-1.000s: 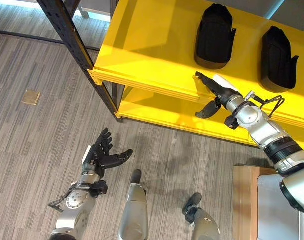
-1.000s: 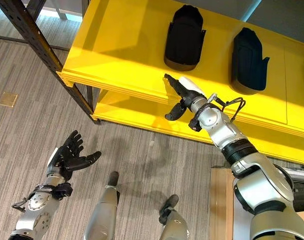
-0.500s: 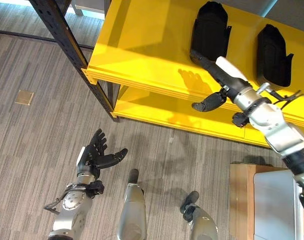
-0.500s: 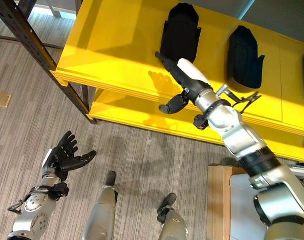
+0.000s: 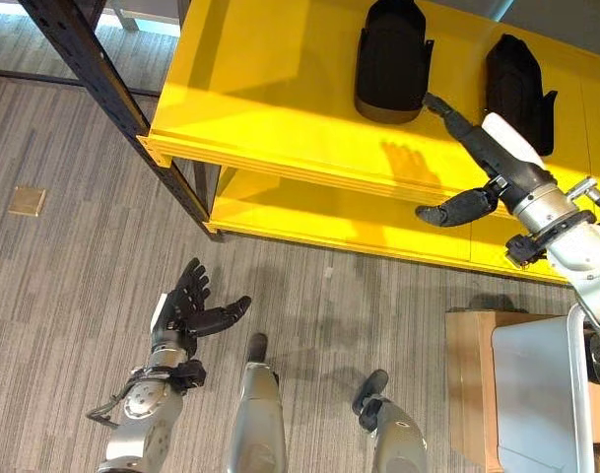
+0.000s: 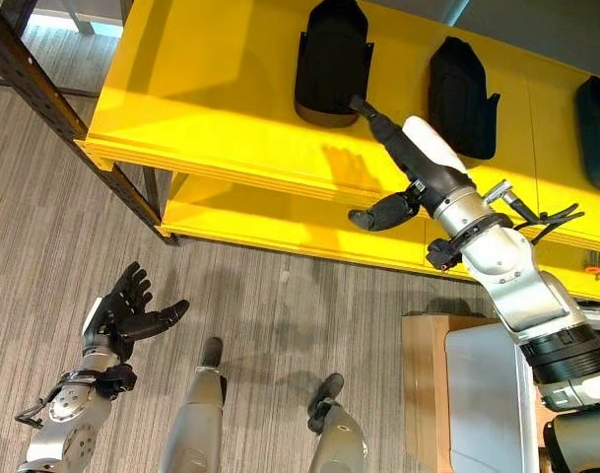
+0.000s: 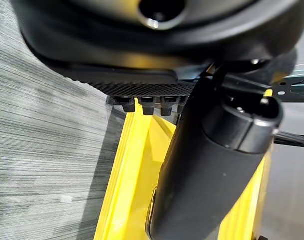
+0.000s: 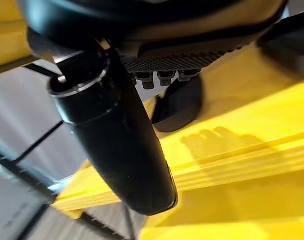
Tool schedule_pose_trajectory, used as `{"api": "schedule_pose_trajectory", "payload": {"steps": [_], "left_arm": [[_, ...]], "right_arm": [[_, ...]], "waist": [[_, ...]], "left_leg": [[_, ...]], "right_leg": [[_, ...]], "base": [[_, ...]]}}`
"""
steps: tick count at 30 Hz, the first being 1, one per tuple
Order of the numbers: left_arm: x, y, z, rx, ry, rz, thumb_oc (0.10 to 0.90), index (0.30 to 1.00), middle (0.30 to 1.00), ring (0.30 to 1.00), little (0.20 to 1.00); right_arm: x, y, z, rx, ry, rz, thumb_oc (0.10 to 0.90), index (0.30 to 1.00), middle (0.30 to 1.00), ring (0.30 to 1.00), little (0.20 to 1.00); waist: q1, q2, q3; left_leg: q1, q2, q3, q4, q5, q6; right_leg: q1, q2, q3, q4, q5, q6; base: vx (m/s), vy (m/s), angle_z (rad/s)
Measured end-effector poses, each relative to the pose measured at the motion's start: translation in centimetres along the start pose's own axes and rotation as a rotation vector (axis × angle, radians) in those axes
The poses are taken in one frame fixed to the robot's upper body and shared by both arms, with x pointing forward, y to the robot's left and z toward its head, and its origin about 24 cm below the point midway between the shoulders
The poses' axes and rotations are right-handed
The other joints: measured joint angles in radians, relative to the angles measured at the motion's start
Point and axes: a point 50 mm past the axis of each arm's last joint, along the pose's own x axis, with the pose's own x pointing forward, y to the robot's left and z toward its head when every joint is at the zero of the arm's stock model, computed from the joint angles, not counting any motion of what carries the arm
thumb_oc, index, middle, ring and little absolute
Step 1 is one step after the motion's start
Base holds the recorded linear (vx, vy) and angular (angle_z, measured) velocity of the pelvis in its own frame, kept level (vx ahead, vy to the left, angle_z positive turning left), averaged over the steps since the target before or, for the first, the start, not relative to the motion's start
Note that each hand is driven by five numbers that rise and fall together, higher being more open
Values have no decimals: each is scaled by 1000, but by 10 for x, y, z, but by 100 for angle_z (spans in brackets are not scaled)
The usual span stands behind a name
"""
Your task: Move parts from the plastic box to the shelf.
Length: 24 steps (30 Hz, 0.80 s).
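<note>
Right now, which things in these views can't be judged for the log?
- Contact between the right hand and the left black moulded part: fingertips overlap its edge.
- Third black part: cut by the picture's edge.
- Grey plastic box: contents cut by the edge.
- Lower yellow shelf: overhung by the upper shelf.

Light fell bright and warm on the yellow shelf point(image 5: 280, 89), strongest along its front half, with paler glare on the left board. The right hand point(image 6: 418, 163) threw a crisp finger-shaped shadow on the shelf top just below it, so the light came from above and behind. The grey floor point(image 5: 73, 276) was evenly lit, with soft shadows. The black parts point(image 5: 391, 59) stayed dark, with little detail. In both wrist views the near hand was fairly sharp.
</note>
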Motion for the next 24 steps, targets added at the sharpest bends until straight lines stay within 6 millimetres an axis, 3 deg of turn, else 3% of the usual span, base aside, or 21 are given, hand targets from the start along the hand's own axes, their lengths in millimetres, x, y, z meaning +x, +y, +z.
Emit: {"api": "schedule_pose_trajectory", "payload": {"steps": [4,10,12,24], "left_arm": [[0,1,0,14,5,-8,900,1000,1000,1000,1000],[1,7,5,47,2,-26,900,1000,1000,1000,1000],[1,6,5,46,0,-28,900,1000,1000,1000,1000],[-4,11,1,66,24,-28,900,1000,1000,1000,1000]], "right_arm": [[28,-10,-1,-80,43,26,900,1000,1000,1000,1000],[48,-40,-2,-162,125,-21,900,1000,1000,1000,1000],[48,-46,-5,-163,146,-40,900,1000,1000,1000,1000],[52,-53,-20,-185,252,-48,900,1000,1000,1000,1000]], "waist": [[11,0,0],[47,0,0],[63,0,0],[66,8,5]], "left_leg": [[3,0,1,-2,6,-9],[4,-2,0,-9,8,-10],[4,-5,-3,-13,9,-10],[1,-7,-11,-36,15,-14]], "right_leg": [[0,0,-1,0,1,3],[1,-2,-4,-1,1,3],[2,-4,-7,-2,0,3],[-5,-8,-20,3,-15,5]], "base": [[0,0,0],[1,-2,1],[51,-28,4],[11,-10,3]]}}
